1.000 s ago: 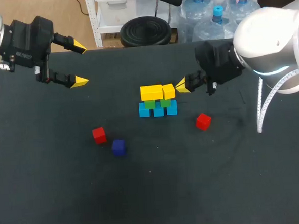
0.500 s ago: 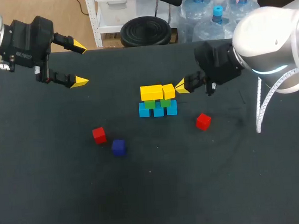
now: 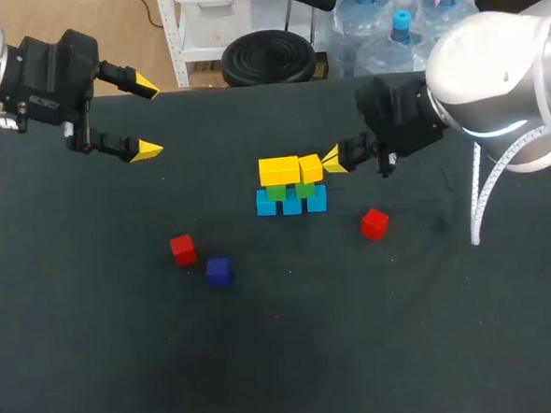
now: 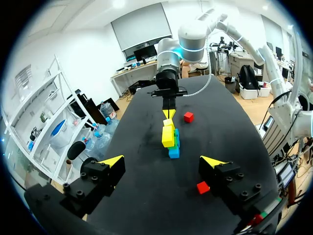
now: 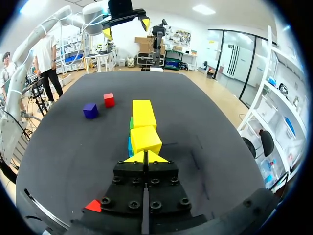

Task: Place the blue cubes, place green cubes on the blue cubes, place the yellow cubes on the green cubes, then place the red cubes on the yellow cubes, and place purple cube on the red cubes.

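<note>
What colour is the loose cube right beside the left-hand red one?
Dark bluish purple; the cube shows best in the head view.

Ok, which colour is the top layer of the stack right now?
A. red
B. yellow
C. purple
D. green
B: the yellow cubes sit highest, over the green cubes. One red cube, the other red cube and the purple cube lie loose on the table.
</note>
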`<action>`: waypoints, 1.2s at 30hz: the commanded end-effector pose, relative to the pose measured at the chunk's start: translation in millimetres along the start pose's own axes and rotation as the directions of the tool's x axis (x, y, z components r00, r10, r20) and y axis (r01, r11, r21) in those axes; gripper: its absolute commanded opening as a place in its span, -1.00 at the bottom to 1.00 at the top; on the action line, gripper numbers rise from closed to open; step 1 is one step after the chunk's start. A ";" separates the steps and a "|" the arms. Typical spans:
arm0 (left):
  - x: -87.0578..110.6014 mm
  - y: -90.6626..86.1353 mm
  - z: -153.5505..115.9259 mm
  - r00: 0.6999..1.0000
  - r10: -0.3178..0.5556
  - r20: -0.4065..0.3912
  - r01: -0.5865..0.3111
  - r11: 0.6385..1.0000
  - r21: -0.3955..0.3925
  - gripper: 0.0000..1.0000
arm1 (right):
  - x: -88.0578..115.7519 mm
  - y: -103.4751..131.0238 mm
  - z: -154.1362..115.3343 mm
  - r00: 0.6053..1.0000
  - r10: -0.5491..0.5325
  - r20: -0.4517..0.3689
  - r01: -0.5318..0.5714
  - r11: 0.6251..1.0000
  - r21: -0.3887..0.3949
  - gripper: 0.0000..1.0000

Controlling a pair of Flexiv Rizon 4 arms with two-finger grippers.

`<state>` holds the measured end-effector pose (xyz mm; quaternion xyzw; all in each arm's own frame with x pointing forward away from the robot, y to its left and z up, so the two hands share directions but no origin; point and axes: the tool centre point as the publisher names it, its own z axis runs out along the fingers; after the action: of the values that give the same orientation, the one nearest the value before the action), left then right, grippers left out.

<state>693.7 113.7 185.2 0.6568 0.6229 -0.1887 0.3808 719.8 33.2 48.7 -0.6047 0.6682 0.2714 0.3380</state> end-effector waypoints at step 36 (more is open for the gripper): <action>1.5 -0.8 -0.4 1.000 0.004 0.005 -0.004 1.000 -0.003 1.00 | -1.3 3.6 -12.5 1.000 0.011 -0.013 -0.011 1.000 0.019 -1.00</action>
<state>693.7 113.7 185.2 0.6568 0.6229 -0.1887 0.3808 722.0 29.5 51.4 -0.6008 0.6731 0.2679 0.3379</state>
